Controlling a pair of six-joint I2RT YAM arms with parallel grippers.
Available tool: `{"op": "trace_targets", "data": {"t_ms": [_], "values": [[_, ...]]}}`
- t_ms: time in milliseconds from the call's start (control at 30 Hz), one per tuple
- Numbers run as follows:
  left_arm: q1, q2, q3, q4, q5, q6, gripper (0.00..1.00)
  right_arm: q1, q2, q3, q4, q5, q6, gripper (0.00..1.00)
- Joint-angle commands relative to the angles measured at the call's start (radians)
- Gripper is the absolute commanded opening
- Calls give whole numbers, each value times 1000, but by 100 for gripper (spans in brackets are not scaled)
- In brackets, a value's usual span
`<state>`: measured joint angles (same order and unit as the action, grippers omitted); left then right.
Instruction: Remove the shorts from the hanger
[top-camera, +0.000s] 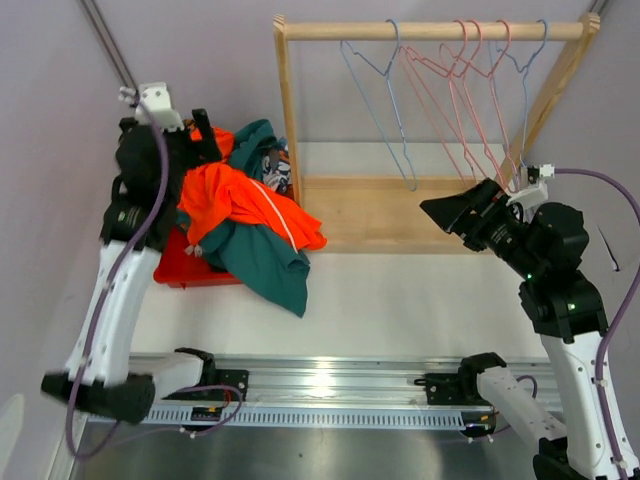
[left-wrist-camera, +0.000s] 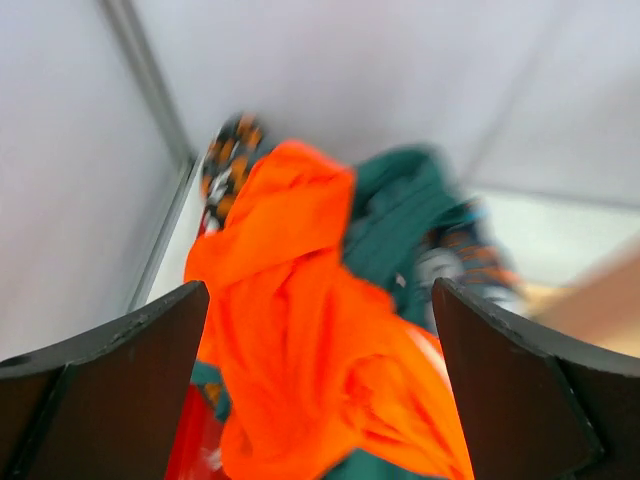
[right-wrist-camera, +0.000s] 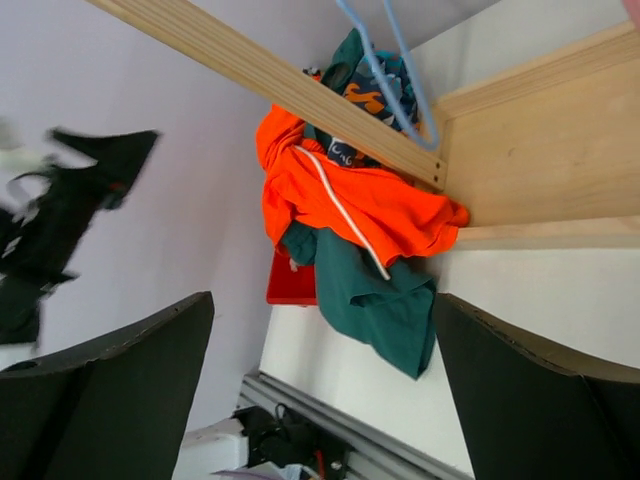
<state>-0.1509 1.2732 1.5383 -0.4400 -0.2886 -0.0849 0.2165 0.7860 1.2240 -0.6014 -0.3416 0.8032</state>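
Note:
The shorts lie in a heap at the left. The bright orange pair (top-camera: 240, 198) with a white drawstring is on top, over the dark teal pair (top-camera: 268, 262) and a printed pair (top-camera: 278, 170). My left gripper (top-camera: 207, 138) hovers above the heap, open. In the left wrist view the orange shorts (left-wrist-camera: 300, 330) sit below the wide jaws (left-wrist-camera: 320, 300), untouched. The hangers (top-camera: 460, 90) hang bare on the wooden rail (top-camera: 430, 30). My right gripper (top-camera: 445, 212) is open and holds nothing. It stands in front of the rack, and its view shows the heap (right-wrist-camera: 360, 195) far off.
A red bin (top-camera: 183, 266) sits under the heap, against the left wall. The wooden rack's base board (top-camera: 380, 215) and left post (top-camera: 285, 110) stand right of the heap. A metal rail (top-camera: 320, 385) runs along the near edge.

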Motion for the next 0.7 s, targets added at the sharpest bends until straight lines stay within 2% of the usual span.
{"op": "trace_targets", "data": {"t_ms": [0,67,100,167,200,300,367,433,567,667], "values": [[-70,-228,-119,-6,-29,-5,99,-3,-47,14,-5,55,-131,99],[-75,-366,-185,-23,6,-28,99,-2,-91,-10,-6,79,-168,99],[-75,-414,-305,-20,25,-32,99,-2,-111,-26,0,87,-203,99],[-75,-547,-383,-2,65,-33,99,-2,-187,-78,11,102,-254,99],[-75,-586,-493,4,69,-32,99,-2,-215,-95,6,130,-278,99],[-76,-690,-598,18,53,-53,99,-2,-338,-162,-24,251,-312,99],[-76,-716,-674,17,-48,-91,99,-5,-436,-216,-43,338,-315,99],[-76,-742,-772,49,-86,-90,99,-3,-496,-251,-49,433,-306,99],[-85,-750,-855,141,-72,63,99,-5,-597,-346,-20,449,-308,99],[-85,-770,-921,214,-153,85,99,-5,-593,-354,-47,429,-306,99]]}}
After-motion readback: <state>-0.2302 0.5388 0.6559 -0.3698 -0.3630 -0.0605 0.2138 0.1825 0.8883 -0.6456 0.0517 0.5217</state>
